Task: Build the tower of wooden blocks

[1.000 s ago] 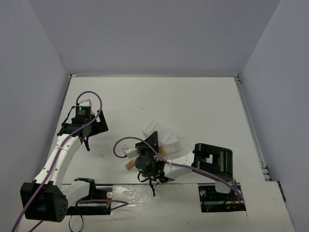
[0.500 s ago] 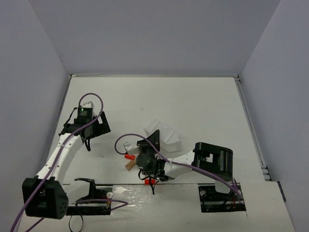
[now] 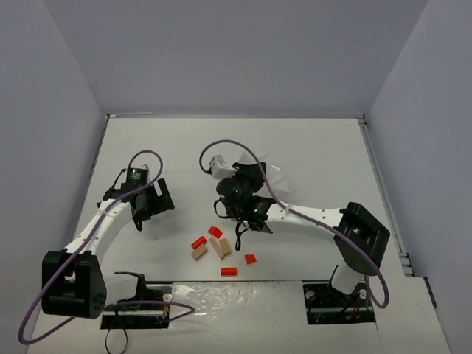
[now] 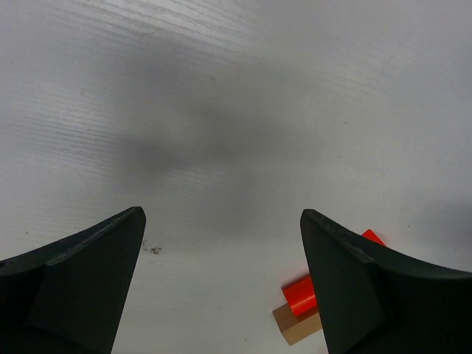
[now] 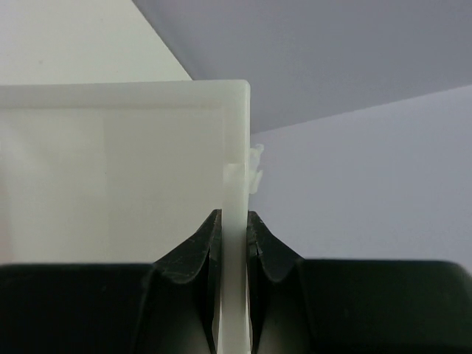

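Since a second ago the right end effector (image 5: 234,221), clamped on the rim of the white tray (image 5: 110,169), has swung far. The wood blocks (image 3: 219,248) now lie scattered on the desk (image 3: 310,147), near centre, their long axes pointing in various directions. The left end effector (image 4: 221,228) has its fingers apart.

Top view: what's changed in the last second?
The right end effector, still shut on the white tray, swung it away toward the far side, leaving red and tan blocks spilled on the table. The left end effector edged toward them, staying open and empty.
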Controlling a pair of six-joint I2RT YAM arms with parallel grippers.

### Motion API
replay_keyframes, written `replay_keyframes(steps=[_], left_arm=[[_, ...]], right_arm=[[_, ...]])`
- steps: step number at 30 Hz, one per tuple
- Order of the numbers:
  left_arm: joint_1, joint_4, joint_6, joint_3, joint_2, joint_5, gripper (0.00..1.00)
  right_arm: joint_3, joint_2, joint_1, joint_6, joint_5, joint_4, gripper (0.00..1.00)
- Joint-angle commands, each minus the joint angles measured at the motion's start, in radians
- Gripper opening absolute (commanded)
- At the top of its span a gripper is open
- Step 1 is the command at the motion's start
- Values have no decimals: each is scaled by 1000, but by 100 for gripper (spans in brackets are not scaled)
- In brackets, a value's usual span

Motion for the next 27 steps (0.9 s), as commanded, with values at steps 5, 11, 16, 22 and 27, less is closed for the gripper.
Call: replay_keyframes(steps=[5,11,16,22,27], left_arm=[[-6,-53,81,139,-62,-19,84],[-6,-145,173,247,-94,-24,84],[-6,-201,236,302,-150,-36,84],[-6,-240,284,342,-154,-44,84],[-5,-246,284,354,-140,-60,84]], right_arm=[[220,-79,-392,590,-374,-398,0],[339,-13,-786,823,-698,-468,0],[508,157,-1072,888,-926,-533,0],[770,401,-1224,891,-1081,-633,0],[932,560,-1271,839,-1197,-681,0]])
